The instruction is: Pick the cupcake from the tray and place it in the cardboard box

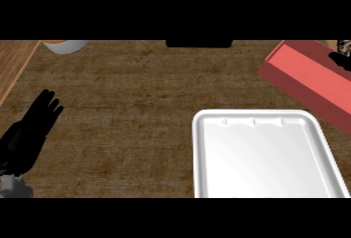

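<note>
Fingers of the left hand [31,128] are seen straight and relaxed, pointing up along the left edge of the head view, nothing held, with the grey forearm entering at the lower left corner. Only a dark bit of the right hand [341,59] is seen at the far right edge, over the red box [305,76]; whether its fingers are spread or curled cannot be told. The cupcake shows only as a small patterned sliver at the top right corner, by that hand. The white tray [264,155] is laid on the brown counter [130,93] at lower right, with nothing seen on it. The red box is set just beyond the tray's far right corner, tilted diagonally. A pale round container [65,45] is cut off at the top left.
</note>
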Motion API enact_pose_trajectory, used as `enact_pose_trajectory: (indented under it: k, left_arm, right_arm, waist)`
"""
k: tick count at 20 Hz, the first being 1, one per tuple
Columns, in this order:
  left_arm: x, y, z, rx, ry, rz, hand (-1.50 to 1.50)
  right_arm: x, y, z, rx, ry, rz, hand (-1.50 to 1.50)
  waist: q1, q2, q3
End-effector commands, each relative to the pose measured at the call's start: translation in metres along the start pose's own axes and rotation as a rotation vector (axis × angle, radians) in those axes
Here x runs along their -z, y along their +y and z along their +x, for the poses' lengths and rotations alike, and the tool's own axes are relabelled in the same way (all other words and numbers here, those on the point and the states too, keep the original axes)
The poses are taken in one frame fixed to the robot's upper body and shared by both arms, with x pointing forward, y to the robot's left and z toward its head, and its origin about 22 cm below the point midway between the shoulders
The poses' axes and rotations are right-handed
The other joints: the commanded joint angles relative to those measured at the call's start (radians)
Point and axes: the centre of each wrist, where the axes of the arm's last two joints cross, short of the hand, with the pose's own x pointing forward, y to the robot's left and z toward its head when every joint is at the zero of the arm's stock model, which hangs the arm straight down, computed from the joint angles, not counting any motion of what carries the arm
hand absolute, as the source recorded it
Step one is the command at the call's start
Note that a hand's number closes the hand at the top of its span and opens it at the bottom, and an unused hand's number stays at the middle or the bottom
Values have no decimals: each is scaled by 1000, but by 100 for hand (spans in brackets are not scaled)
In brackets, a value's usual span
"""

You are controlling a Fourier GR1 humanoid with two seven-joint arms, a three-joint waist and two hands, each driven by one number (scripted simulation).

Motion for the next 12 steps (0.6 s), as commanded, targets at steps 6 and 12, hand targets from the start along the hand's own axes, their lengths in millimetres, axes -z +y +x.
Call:
enact_pose_trajectory:
  k: [6, 12]
  left_arm:
    - [9, 4, 8, 7, -3, -17, 0]
    - [18, -16, -9, -13, -1, -8, 0]
  right_arm:
    - [27, 44, -46, 19, -9, 20, 150]
    - [16, 105, -73, 57, 17, 134, 150]
  waist:
    - [7, 2, 0]
    - [6, 7, 1]
